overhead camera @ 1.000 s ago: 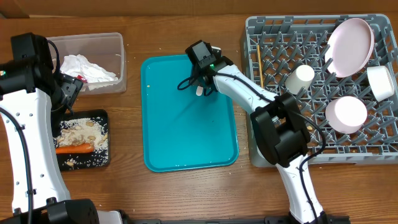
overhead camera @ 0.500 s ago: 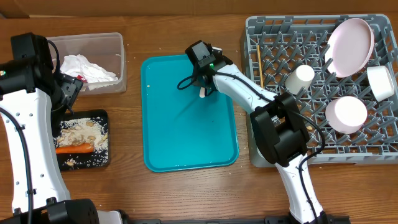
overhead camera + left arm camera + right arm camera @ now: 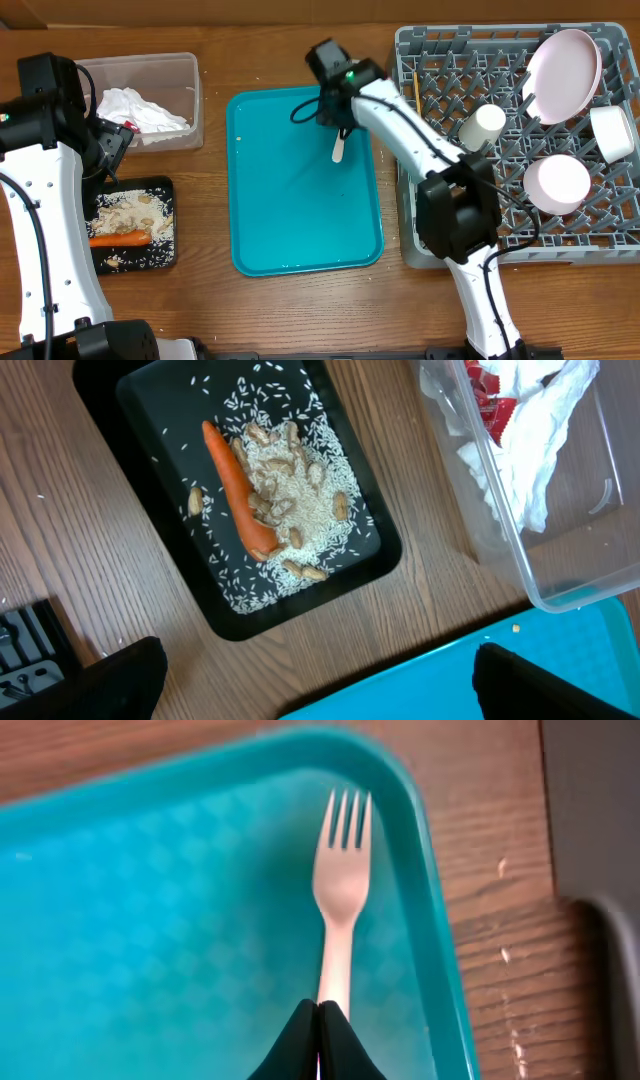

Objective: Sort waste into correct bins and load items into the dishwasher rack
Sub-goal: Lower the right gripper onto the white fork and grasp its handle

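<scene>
My right gripper [image 3: 320, 1015] is shut and empty above the handle of the white fork [image 3: 340, 890], whose tines point toward the teal tray's far corner. From overhead the fork [image 3: 340, 148] lies below that gripper [image 3: 338, 128] on the teal tray's [image 3: 300, 220] upper right part. The grey rack [image 3: 440, 60] holds a plate [image 3: 562, 62], a cup [image 3: 482, 125], two bowls [image 3: 557, 183] [image 3: 612, 133] and a chopstick [image 3: 416, 100]. My left gripper [image 3: 320, 695] is open and empty beside the black tray [image 3: 160, 510], which holds a carrot [image 3: 235, 490] and rice.
The clear tub [image 3: 190, 100] at the back left holds white napkins [image 3: 135, 108] and a red wrapper [image 3: 490, 405]. The black tray [image 3: 165, 255] sits in front of it. The rack's grey edge [image 3: 610, 980] lies just right of the teal tray.
My right gripper closed and moved up and right, toward the rack. The left arm has not moved.
</scene>
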`<act>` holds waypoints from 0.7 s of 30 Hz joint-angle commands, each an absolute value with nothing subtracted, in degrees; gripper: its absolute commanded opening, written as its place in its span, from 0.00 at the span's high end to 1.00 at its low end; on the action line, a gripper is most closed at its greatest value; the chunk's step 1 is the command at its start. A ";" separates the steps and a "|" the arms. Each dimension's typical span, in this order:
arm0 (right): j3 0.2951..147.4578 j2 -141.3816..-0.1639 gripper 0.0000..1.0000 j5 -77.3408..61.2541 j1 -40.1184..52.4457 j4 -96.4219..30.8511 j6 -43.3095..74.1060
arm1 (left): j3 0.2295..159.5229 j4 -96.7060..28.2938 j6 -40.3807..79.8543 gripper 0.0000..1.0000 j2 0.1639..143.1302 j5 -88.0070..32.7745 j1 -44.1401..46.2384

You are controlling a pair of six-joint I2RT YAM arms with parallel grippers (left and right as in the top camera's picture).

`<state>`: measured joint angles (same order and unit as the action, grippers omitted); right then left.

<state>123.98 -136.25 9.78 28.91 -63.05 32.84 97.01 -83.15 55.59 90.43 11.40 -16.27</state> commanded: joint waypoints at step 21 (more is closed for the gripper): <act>113.38 -137.51 0.00 4.19 27.81 -52.64 30.46 | 96.97 -83.29 56.60 0.00 90.65 12.01 -16.47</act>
<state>115.18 -137.12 4.08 27.49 -53.71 30.06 97.01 -83.13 55.59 90.43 11.40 -16.27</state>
